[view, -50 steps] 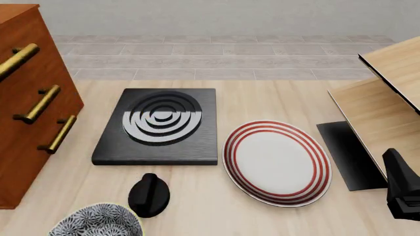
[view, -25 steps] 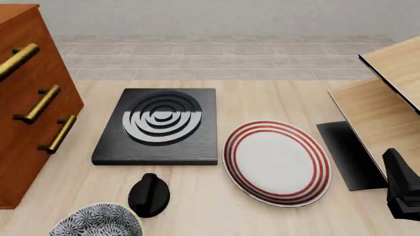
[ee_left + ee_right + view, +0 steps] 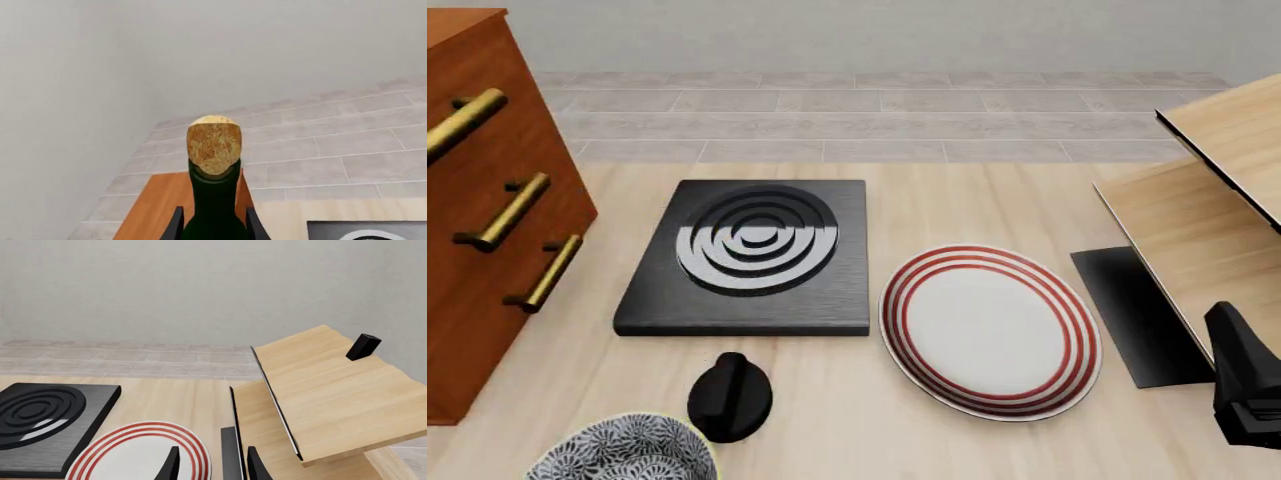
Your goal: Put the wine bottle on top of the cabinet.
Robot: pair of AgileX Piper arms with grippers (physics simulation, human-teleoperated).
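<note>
The cabinet (image 3: 487, 215) stands at the table's (image 3: 827, 430) left edge. My left pincer (image 3: 213, 225) is closed on the wine bottle (image 3: 214, 200), held upright above the cabinet's top. My right pincer (image 3: 210, 465) is open and empty short of the plate (image 3: 143, 452).

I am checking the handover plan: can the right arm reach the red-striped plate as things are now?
Probably yes. The right tool hangs open and empty short of the red-striped plate, with nothing between them. The pale wood furniture stands beside it, not across its path.
</note>
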